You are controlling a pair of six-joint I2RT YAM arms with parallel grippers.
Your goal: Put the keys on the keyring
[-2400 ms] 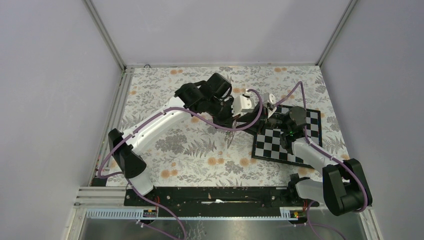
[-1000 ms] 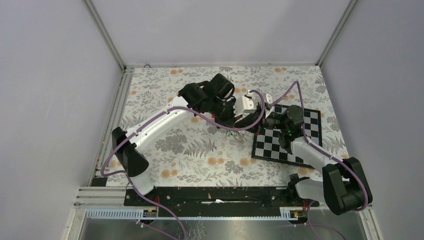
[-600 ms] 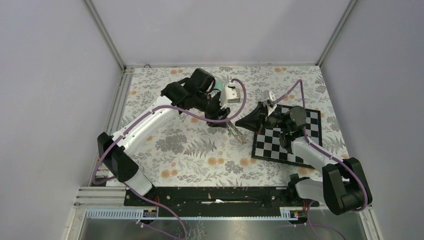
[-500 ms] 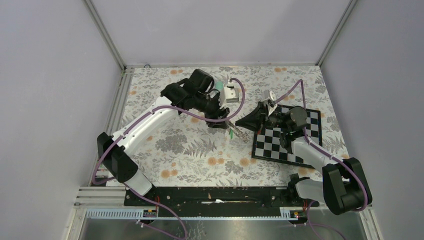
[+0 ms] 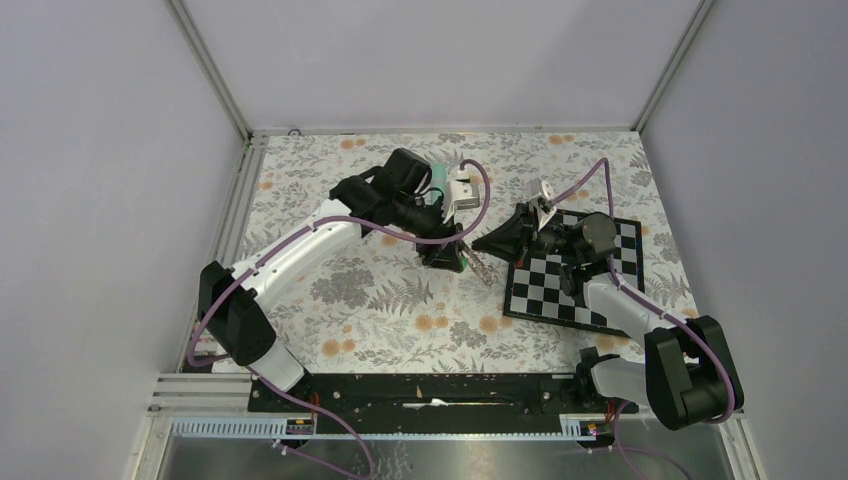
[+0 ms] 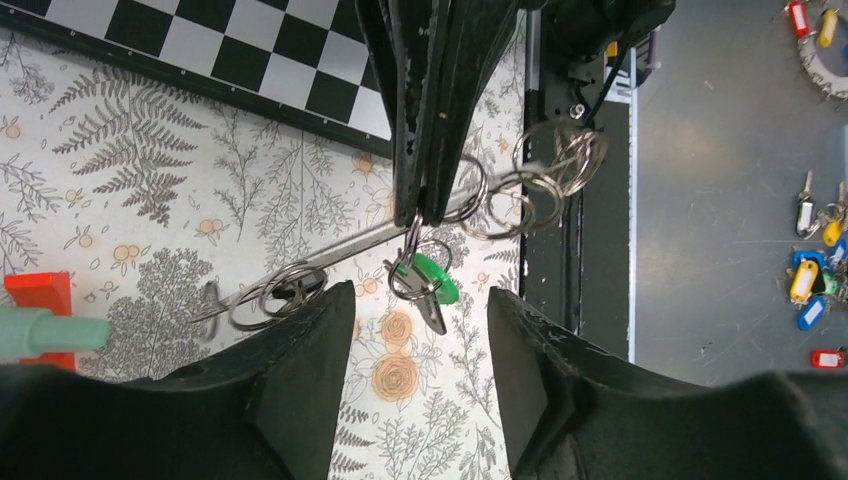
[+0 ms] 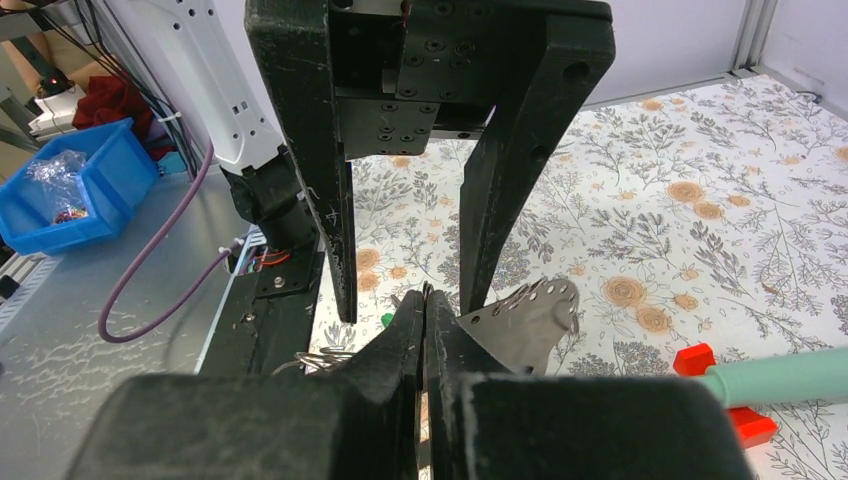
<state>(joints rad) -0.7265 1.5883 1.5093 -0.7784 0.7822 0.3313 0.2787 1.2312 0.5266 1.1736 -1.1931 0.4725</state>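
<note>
Keyring [image 7: 520, 310], a perforated grey strap with wire rings [image 6: 283, 290], is clamped in right jaws; left jaws gape wide.

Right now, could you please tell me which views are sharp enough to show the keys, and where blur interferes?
Top external: evenly lit, but the keys are specks. Left wrist: the green-headed key is crisp under the right pincer, shut on the keyring; the left pincer's fingers are dark blurs. Right wrist: its fingers are soft and black, the tablecloth sharp.
</note>
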